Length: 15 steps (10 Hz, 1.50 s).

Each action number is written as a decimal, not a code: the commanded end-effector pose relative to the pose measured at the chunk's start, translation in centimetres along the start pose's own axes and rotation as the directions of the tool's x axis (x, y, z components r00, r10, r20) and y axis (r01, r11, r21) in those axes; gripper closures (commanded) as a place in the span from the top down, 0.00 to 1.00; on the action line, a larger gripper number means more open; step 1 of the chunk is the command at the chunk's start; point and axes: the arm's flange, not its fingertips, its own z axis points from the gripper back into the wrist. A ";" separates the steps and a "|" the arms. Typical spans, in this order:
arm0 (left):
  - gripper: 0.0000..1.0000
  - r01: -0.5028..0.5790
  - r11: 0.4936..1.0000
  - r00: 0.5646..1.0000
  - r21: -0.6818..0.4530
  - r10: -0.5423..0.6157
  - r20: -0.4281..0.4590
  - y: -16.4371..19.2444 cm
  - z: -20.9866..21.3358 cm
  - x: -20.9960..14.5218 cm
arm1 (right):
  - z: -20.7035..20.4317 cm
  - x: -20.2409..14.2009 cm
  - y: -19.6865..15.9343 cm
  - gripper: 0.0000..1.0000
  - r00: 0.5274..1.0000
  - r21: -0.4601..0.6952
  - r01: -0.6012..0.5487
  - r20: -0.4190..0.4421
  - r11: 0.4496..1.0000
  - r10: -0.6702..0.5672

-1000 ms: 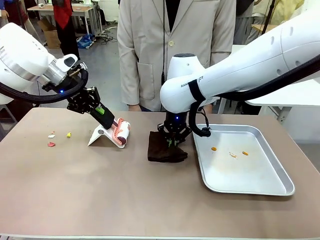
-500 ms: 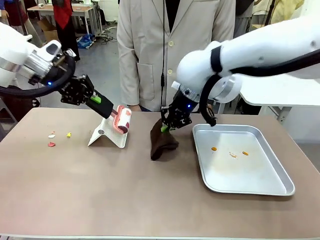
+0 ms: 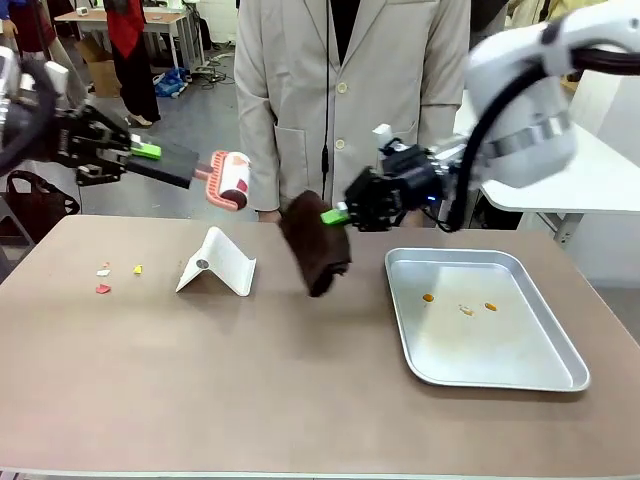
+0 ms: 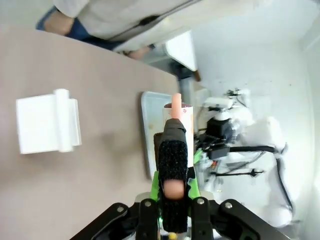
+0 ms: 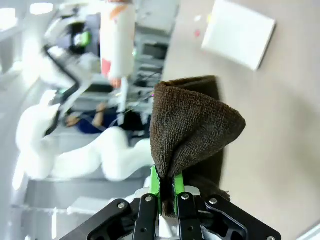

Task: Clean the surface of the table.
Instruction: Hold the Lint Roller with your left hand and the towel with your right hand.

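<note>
Left fingers (image 3: 147, 152) are seen clamped shut on the black handle of a lint roller (image 3: 225, 178), green pads pressed against both sides of it. The roller is held up in the air, roughly level, with its pink-and-white head stuck out toward the person (image 3: 350, 90) in the pale coat at the far edge. Just below the head, a white folded stand (image 3: 222, 264) is parked tent-style on the worktop (image 3: 250, 390), with nothing touching it.

Right fingers (image 3: 335, 215) are pinched tight on the top of a dark brown cloth (image 3: 316, 250), which is left dangling in a loose fold between the stand and the tray. Whether its bottom corner is brushing the worktop can't really be told from the front. In the right wrist view it's seen bunched into a cone off the pads.

Off to the right, a shiny metal tray (image 3: 500, 350) is laid flat on the worktop, with a few small orange and pale crumbs (image 3: 466, 309) scattered near its middle. Over by the left edge, three little scraps (image 3: 103, 288) (white, yellow, reddish) are found on the bare surface, well apart from the stand. The worktop itself, matte taupe-brown, is spread across the whole lower part of the front view, and both sets of fingers are held above its far side.
</note>
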 end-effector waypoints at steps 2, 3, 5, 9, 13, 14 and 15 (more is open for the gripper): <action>0.00 -0.131 0.970 0.989 -0.203 0.142 0.041 3.4 6.9 -0.9 | 5.8 -7.2 -0.5 0.00 0.998 0.225 0.028 0.045 0.974 -0.039; 0.00 -0.158 0.965 0.983 -0.211 0.174 0.059 5.3 9.2 -1.4 | 7.9 -9.2 -1.1 0.00 0.993 0.281 0.003 0.110 0.960 -0.035; 0.00 -0.192 0.951 0.970 -0.241 0.221 0.100 9.4 13.0 -3.2 | 11.5 -12.4 -2.4 0.00 0.970 0.362 -0.054 0.239 0.931 -0.036; 0.00 -0.223 0.948 0.959 -0.229 0.256 0.122 10.2 13.9 -3.4 | 13.4 -13.3 -3.7 0.00 0.959 0.356 -0.011 0.269 0.935 -0.091; 0.23 -0.074 0.981 0.994 -0.178 0.059 -0.091 11.1 13.7 -2.6 | 14.7 -12.7 -3.5 0.12 0.940 0.351 -0.028 0.327 0.936 -0.095; 0.23 -0.045 0.989 0.991 -0.141 0.025 -0.135 12.2 15.5 -2.5 | 17.3 -13.9 -3.8 0.12 0.936 0.423 -0.012 0.323 0.906 -0.138; 0.23 -0.035 0.992 0.991 -0.121 0.020 -0.130 13.3 17.6 -2.9 | 20.1 -15.6 -4.3 0.12 0.923 0.474 -0.004 0.340 0.880 -0.179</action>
